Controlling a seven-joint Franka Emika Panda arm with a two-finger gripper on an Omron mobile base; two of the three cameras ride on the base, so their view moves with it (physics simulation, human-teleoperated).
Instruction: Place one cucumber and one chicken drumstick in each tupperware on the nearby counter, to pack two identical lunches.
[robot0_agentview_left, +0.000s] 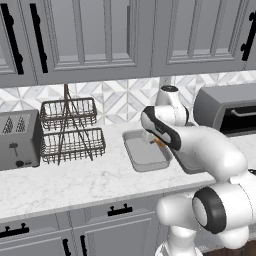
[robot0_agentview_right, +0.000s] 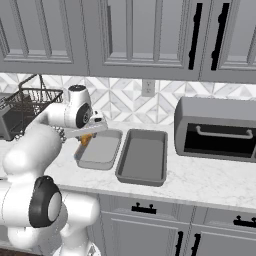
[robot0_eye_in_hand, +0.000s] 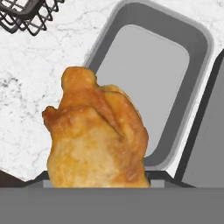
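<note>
The gripper (robot0_agentview_right: 86, 138) hung low over the counter (robot0_agentview_left: 75, 182), jaws clamped on a chicken drumstick (robot0_eye_in_hand: 97, 140), and in the hand view that golden-brown piece loomed right between the fingers, blocking most of what lay beneath. From the right base view a flash of orange showed just under the hand, at the far left corner of the smaller tupperware (robot0_agentview_right: 102, 150); from the left base view the same orange (robot0_agentview_left: 159, 143) peeked out beside the dark forearm, above the right rim of that lighter tray (robot0_agentview_left: 145, 152). So the drumstick sat in the grip, above the tray's edge, and whether it touched the tray the pictures could not settle. The hand view showed the tray's pale floor (robot0_eye_in_hand: 148, 78) bare beyond the meat. Just to the right, edge to edge with it, lay the larger, darker tupperware (robot0_agentview_right: 144, 157), its floor bare as well in the right base view. Further right on the counter stood a grey toaster oven (robot0_agentview_right: 217, 130) with a dark glass door. Out to the left, a two-tier wire basket rack (robot0_agentview_left: 70, 130) stood by the tiled wall, a corner of it (robot0_eye_in_hand: 26, 15) catching the top of the hand view, and a grey toaster (robot0_agentview_left: 19, 139) sat at the far left. Grey cabinets with black handles (robot0_agentview_left: 120, 211) ran below the worktop.
</note>
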